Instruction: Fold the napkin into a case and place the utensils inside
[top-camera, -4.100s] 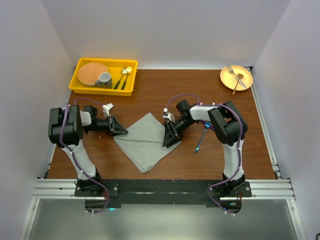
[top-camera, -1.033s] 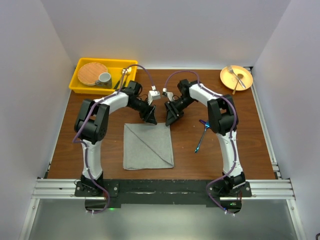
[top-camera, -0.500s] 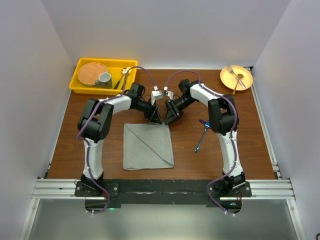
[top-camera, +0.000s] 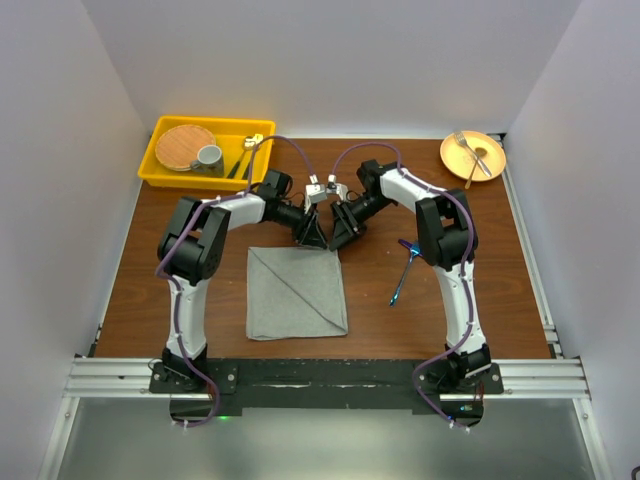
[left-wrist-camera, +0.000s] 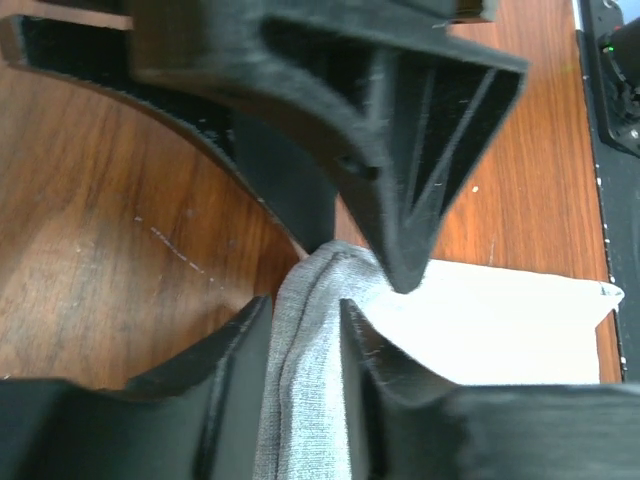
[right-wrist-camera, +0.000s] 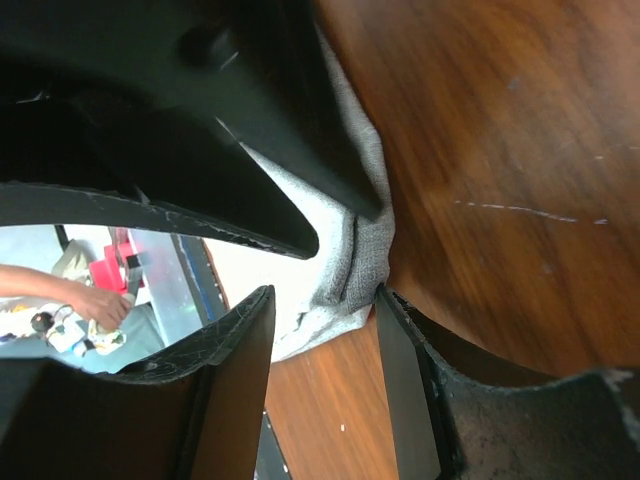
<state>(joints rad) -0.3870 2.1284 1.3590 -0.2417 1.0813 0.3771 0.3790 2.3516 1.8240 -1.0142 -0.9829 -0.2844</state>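
Both the left claw and right claw are open around the napkin's far right corner

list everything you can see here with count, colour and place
soft cloth napkin: 1, mid-grey, folded, table centre near the arms
slim blue-handled utensils: 2, blue, on the table right of the napkin
plastic tray: 1, yellow, far left corner
round woven mat: 1, tan, in the tray
cup: 1, grey, in the tray
gold-headed cutlery: dark handles, in the tray, count unclear
round plate: 1, yellow-orange, far right corner
all-silver fork: 1, on the plate
left gripper: black fingers partly open at the napkin's far edge
right gripper: black fingers open at the same edge
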